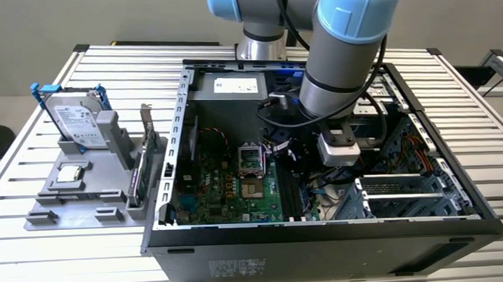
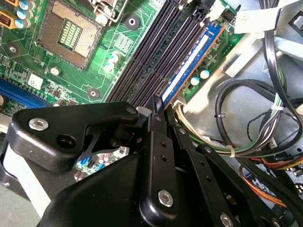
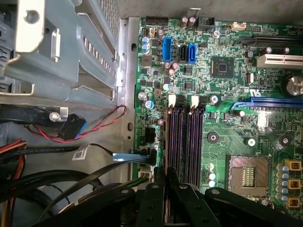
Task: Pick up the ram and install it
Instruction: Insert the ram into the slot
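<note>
Exterior view: the arm [image 1: 341, 56] reaches down into an open computer case [image 1: 322, 232] that lies on its side on a slatted tabletop [image 1: 485, 108]. The end effector [image 1: 307, 176] hangs low over the motherboard [image 1: 228, 192], beside the black memory slots [image 1: 289, 199]. On the exterior view's left, a grey fixture [image 1: 78, 200] on the tabletop carries a hard drive [image 1: 77, 125] standing upright, a small silver processor chip [image 1: 69, 174] lying flat, and a green expansion card [image 1: 139, 173] set on edge.

Second wrist view: the ram [image 2: 187, 66], a blue stick, is held on edge just outside the outermost memory slot, the one nearest the cable side of the board. The other slots [image 2: 151, 52] run parallel beside it. The black fingers [image 2: 158, 120] are drawn close together around the ram's near end; the grip reads as closed on the stick. The processor socket [image 2: 71, 30] sits open, well apart from the slots. Bundled cables [image 2: 246, 123] lie just past the board's edge.

First wrist view: the fingers [image 3: 160, 177] meet at the near end of the slot bank [image 3: 184, 142], at its outer edge. A red-and-black twisted wire [image 3: 94, 125] loops across the bare case floor beside the board. The drive cage [image 3: 61, 47] stands beyond it.
</note>
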Robot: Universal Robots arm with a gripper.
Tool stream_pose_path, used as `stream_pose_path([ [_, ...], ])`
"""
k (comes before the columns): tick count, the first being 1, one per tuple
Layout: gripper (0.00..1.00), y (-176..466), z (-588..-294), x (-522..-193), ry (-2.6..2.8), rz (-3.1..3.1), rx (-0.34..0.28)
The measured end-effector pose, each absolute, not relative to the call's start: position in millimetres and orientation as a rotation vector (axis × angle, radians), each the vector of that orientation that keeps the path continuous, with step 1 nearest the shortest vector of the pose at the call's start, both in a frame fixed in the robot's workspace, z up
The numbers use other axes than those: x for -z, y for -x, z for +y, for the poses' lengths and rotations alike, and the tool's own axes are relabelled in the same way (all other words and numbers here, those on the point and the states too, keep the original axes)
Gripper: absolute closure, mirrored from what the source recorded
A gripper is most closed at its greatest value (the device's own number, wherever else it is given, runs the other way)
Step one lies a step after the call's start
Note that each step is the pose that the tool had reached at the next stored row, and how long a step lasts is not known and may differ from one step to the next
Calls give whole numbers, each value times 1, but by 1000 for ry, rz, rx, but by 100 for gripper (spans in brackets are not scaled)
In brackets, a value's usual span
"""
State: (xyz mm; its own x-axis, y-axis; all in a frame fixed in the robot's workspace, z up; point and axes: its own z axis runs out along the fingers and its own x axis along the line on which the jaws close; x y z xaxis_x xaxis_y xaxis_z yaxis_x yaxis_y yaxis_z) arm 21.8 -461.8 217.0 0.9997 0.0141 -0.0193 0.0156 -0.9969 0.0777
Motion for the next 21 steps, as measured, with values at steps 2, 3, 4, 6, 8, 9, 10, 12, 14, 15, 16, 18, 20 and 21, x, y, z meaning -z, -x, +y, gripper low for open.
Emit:
stream_pose_path([
  [2,100,-22,-462,-217,-3064,23,29],
  [3,100,-21,-462,-217,-3064,23,29],
  [4,100,-20,-462,-217,-3063,23,29],
  [6,100,-19,-462,-217,-3063,23,29],
  [8,100,-19,-462,-217,-3064,23,29],
  [9,100,-19,-462,-216,-3064,23,29],
  [10,100,-19,-462,-216,-3063,23,29],
  [12,100,-19,-462,-216,-3063,23,29],
  [14,100,-19,-462,-215,-3064,23,29],
  [15,100,-19,-462,-215,-3064,24,29],
  [16,100,-19,-462,-214,-3064,24,29],
  [18,100,-19,-462,-214,-3063,24,29],
  [20,100,-19,-462,-214,-3063,24,29],
  [21,100,-19,-462,-214,-3063,24,29],
])
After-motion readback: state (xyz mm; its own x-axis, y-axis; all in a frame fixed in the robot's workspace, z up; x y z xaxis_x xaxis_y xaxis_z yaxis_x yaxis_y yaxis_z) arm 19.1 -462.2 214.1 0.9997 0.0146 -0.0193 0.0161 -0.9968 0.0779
